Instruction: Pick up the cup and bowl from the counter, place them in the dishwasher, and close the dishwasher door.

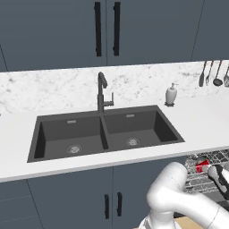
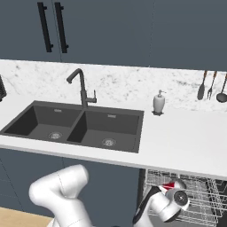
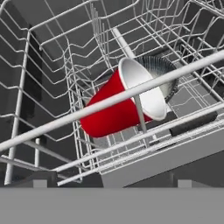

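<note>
Glossy white rounded arm (image 1: 179, 197), dark joints

Red cup (image 3: 111, 113) with white inside, silvery bowl (image 3: 162, 72), grey wire rack (image 3: 52, 65); white table (image 1: 201, 120), dark grey sink (image 1: 103, 132), marbled backsplash (image 1: 49, 87).

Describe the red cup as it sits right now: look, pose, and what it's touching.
The red cup is a plain glossy plastic-looking tumbler with a white inside and a white rim. It lies on its side in the dishwasher's wire rack, mouth turned toward the grey bowl right behind it; whether rim and bowl touch cannot be told. Rack wires cross in front of it. The gripper does not hold it. From the left base view a red patch shows under the counter.
</note>
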